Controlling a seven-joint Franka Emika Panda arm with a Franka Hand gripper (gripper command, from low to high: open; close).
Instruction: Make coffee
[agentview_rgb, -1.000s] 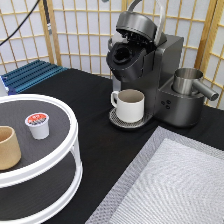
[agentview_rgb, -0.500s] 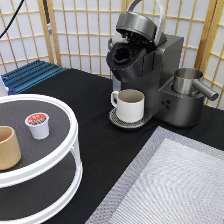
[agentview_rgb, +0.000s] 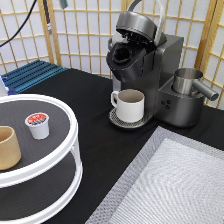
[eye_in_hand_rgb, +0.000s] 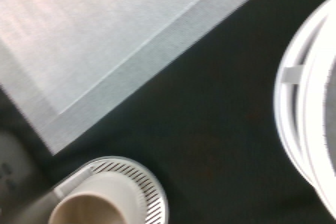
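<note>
1. Lower right of the exterior view: a grey mesh mat (agentview_rgb: 170, 190) on the black table, nothing lying on it.
2. Lower left: a white two-level stand (agentview_rgb: 70, 145). On its upper shelf stand the coffee pod (agentview_rgb: 37, 124), upright with the red foil up, and just beside it, toward the frame's left edge, a tan cup (agentview_rgb: 8, 147). Apart, not touching.
3. Only a gripper fingertip at the top edge of the exterior view, so impossible to tell if the pincer is wide, narrow or holding something. Judging from the wrist view, positioned high above the table between the stand's rim (eye_in_hand_rgb: 296, 100) and the mug (eye_in_hand_rgb: 82, 207).
4. Probably the fetching of the pod as the step in hand, with the pod untouched. To do it well: come from straight above, close on the white side walls and not on the foil, keep away from the tan cup.
5. Centre: a white mug (agentview_rgb: 129, 105) already set on the drip tray (agentview_rgb: 117, 121) under the spout.
6. Behind it, upper centre: the coffee machine (agentview_rgb: 160, 75) with its lid raised and the pod chamber open.
</note>
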